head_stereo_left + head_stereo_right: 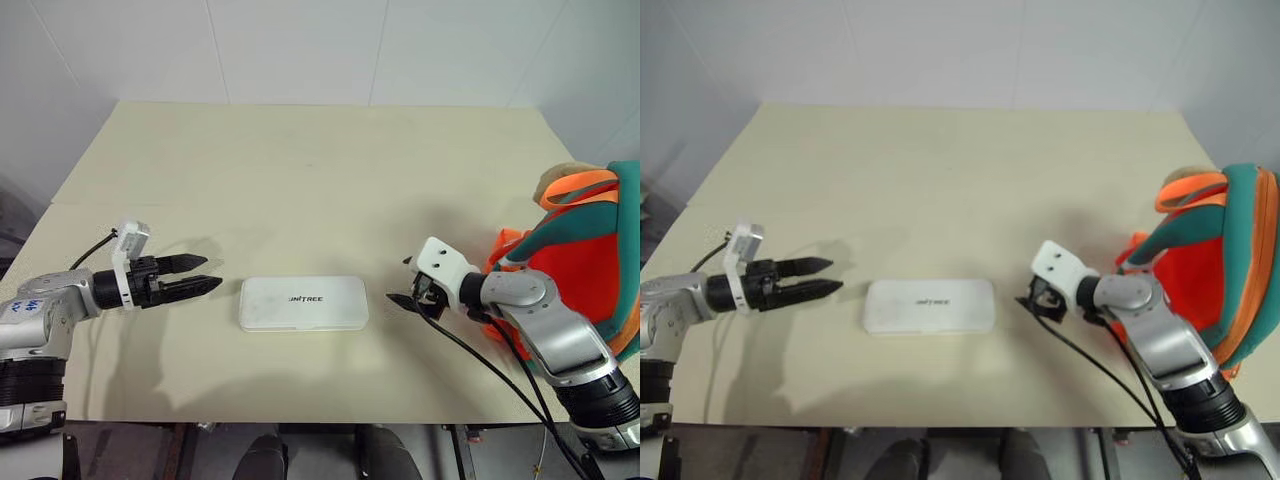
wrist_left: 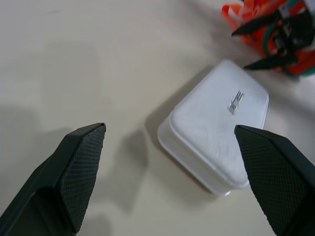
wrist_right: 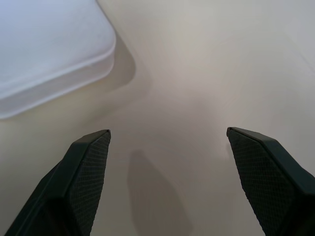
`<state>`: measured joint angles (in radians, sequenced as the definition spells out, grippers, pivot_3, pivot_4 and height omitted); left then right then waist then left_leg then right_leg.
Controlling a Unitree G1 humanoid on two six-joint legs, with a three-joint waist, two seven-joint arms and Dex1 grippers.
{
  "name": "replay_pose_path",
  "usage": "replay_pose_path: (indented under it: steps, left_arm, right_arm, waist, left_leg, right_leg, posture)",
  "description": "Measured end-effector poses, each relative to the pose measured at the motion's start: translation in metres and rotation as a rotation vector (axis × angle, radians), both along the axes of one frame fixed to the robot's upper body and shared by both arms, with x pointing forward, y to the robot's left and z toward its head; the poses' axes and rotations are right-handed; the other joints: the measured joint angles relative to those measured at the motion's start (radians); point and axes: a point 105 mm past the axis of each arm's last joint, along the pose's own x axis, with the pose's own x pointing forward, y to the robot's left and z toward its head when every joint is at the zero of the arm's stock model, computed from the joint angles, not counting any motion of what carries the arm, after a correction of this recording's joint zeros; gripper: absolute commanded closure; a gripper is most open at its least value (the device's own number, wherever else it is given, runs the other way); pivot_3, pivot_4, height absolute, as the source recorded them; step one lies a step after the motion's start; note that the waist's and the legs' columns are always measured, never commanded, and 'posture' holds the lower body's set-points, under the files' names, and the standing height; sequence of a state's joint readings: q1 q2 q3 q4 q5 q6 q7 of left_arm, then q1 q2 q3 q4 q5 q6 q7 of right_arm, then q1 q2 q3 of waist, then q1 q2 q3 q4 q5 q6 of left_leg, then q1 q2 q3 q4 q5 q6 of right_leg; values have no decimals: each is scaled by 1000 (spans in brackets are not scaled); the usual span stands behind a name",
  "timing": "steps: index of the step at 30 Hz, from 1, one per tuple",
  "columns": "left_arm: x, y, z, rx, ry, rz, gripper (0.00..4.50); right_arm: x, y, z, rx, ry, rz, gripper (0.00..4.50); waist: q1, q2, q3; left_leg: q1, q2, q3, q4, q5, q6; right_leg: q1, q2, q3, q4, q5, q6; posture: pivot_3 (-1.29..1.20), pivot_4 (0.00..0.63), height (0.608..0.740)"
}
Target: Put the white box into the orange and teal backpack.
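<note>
1. The box point(image 1: 303, 303) lay flat on the table point(image 1: 300, 170), lettering up, between the two grippers and touching neither — nothing held it, so the task looked to be at its start.
2. The left gripper point(image 1: 196, 276) stood just off the box's left short end, its fingers wide apart and pointing roughly level toward that end; in its wrist view the box sat ahead of the open fingers point(image 2: 78, 172), angled across their line.
3. The right gripper point(image 1: 405, 300) stood just off the right short end, tilted down at the table, its jaws also wide; its wrist view showed one rounded corner of the box ahead and to one side, bare table between the fingers point(image 3: 88, 172).
4. Judged from that facing pose, the two were set to take the box by its ends — a long flat case would be awkward for one pincer.
5. The backpack point(image 1: 590, 250) stood behind and outward of the right gripper, at the table's right edge, close against that arm; I could not tell whether its mouth was open.
6. Beyond both grippers the table was bare to its far edge, while the near edge ran close behind them — the free room lay upward and forward, and the way to the backpack was crowded by the right arm.
</note>
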<state>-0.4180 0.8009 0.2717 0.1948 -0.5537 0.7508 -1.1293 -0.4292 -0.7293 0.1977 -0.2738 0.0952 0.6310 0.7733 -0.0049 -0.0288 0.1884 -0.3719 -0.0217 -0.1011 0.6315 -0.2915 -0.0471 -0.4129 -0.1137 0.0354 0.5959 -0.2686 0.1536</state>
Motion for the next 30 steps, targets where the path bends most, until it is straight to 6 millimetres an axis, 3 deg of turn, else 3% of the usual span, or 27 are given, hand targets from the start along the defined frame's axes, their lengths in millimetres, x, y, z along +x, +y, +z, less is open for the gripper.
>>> replay_pose_path:
  steps: [7,17,21,30]
  left_arm:
    - [-12,-7,-32,-38,232,57,26]
    - [-18,-23,-39,-156,361,35,26]
    - [-17,-38,-42,-224,397,1,26]
    - [-9,-50,-42,-244,430,-26,26]
  right_arm:
    - [-2,16,-6,10,0,52,0]
    - [-4,29,-10,10,1,95,0]
    - [-3,36,-7,20,-9,111,0]
    - [-3,38,-6,19,-13,116,0]
  waist:
    - [-7,0,0]
    - [-6,0,0]
    - [-5,0,0]
    - [-2,0,0]
  left_leg:
    - [0,0,0,0,0,0]
    - [0,0,0,0,0,-1]
    - [0,0,0,0,0,-1]
    - [0,0,0,0,0,-1]
  right_leg:
    - [0,0,0,1,0,0]
    - [0,0,0,-1,0,0]
    - [0,0,0,-1,0,0]
    - [0,0,0,-1,0,0]
  posture:
    - [0,150,740]
    - [0,150,740]
    - [0,150,740]
    - [0,150,740]
